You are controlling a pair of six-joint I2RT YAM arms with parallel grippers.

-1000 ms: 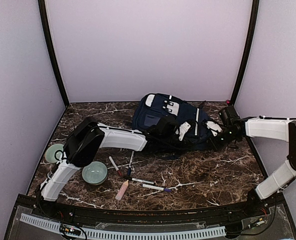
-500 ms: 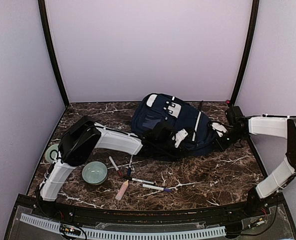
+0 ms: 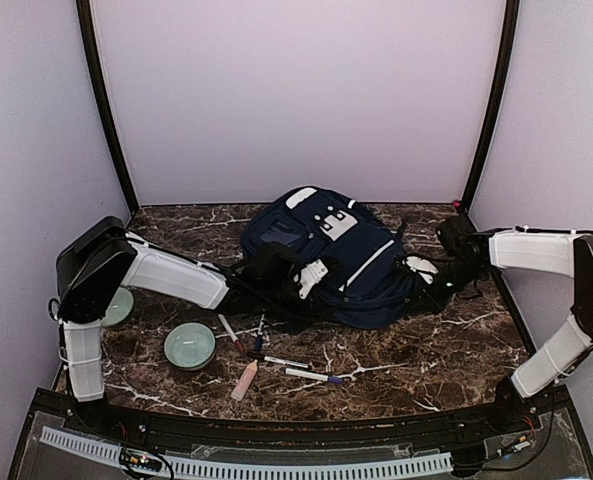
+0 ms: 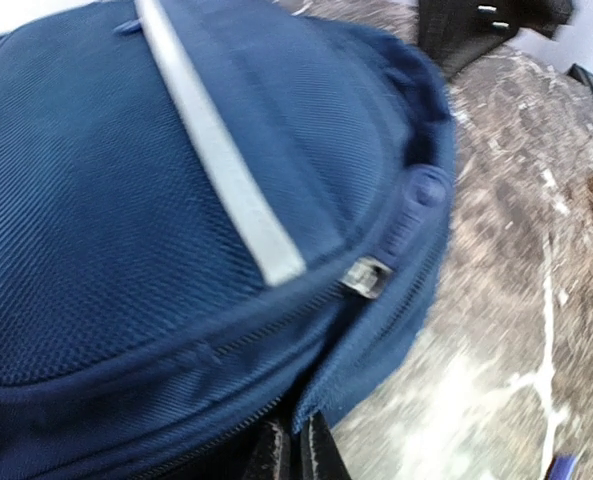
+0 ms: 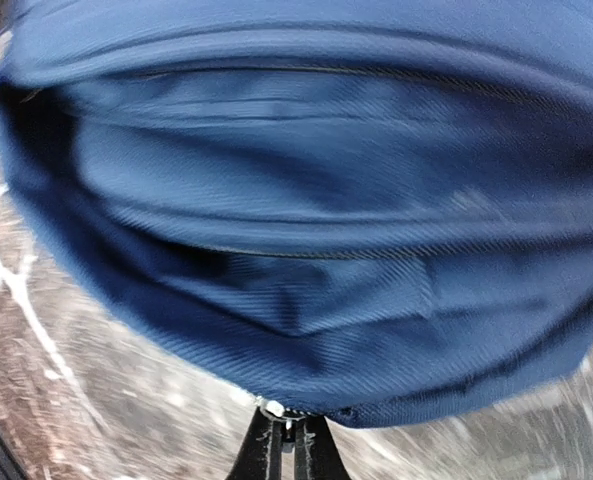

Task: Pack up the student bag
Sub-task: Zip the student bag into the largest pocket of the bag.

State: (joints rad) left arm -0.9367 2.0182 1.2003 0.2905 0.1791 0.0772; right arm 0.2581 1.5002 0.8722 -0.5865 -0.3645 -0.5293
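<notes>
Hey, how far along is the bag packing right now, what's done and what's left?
Done: nothing looks packed; the markers and pinkish tube lie loose on the marble table in front of the student bag. In hand: the left gripper and right gripper are each pinched shut at an edge of the bag, one at either end. Left: probably opening it and loading those items.

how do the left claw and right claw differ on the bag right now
The left claw pinches the student bag at its left side, the right claw at its right end. The left claw grips beside a zipper seam; the right claw grips a metal zipper pull at the bag's edge. Both are shut on the bag.
</notes>
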